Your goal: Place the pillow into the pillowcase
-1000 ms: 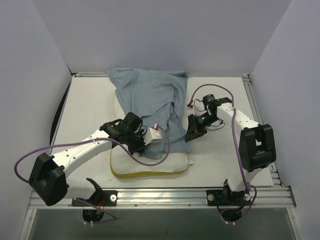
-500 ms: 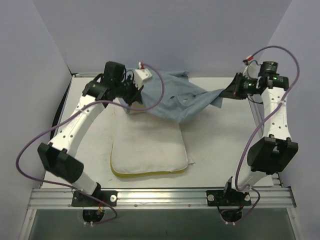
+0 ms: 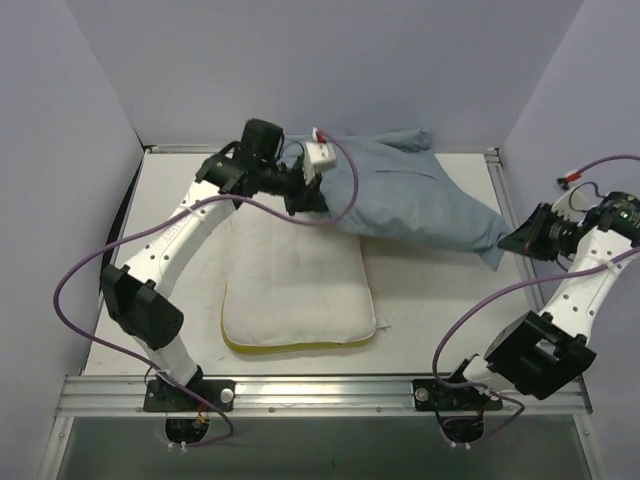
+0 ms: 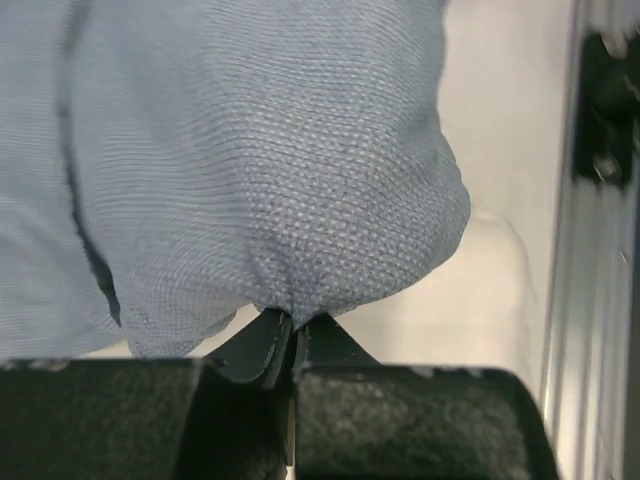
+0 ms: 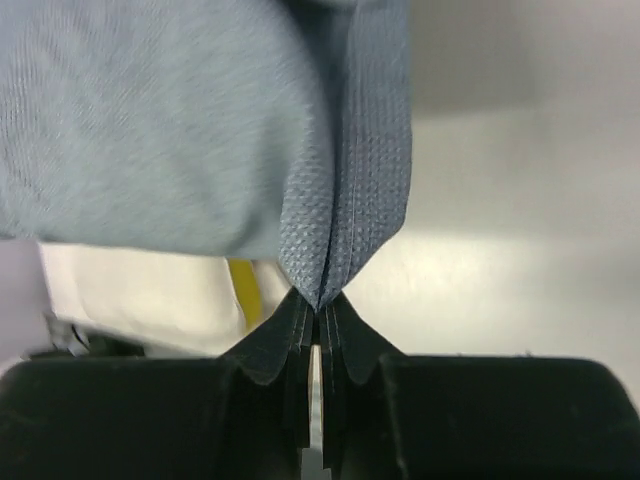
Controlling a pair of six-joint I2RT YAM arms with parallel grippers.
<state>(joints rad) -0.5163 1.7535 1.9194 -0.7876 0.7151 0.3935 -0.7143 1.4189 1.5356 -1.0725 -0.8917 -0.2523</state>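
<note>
The white pillow (image 3: 297, 285) with a yellow piped edge lies flat at the table's middle front. The grey-blue pillowcase (image 3: 410, 195) hangs stretched above the table's far side, held between both grippers. My left gripper (image 3: 308, 196) is shut on its left end, above the pillow's far edge; the cloth (image 4: 270, 150) bunches at the left gripper (image 4: 292, 322). My right gripper (image 3: 518, 240) is shut on its right corner, out past the table's right edge; the folded hem (image 5: 350, 200) is pinched in the right gripper (image 5: 318, 308). A strip of the pillow's yellow edge (image 5: 243, 285) shows below.
An aluminium rail (image 3: 320, 392) runs along the table's near edge with both arm bases on it. A side rail (image 3: 505, 190) lines the right edge. Purple cables (image 3: 90, 275) loop off both arms. Pale walls (image 3: 60, 150) close in left, back and right.
Both grippers have pulled the pillowcase further to the right and stretched it out. The left gripper moved right along the far side; the right arm swung out past the table's right edge.
</note>
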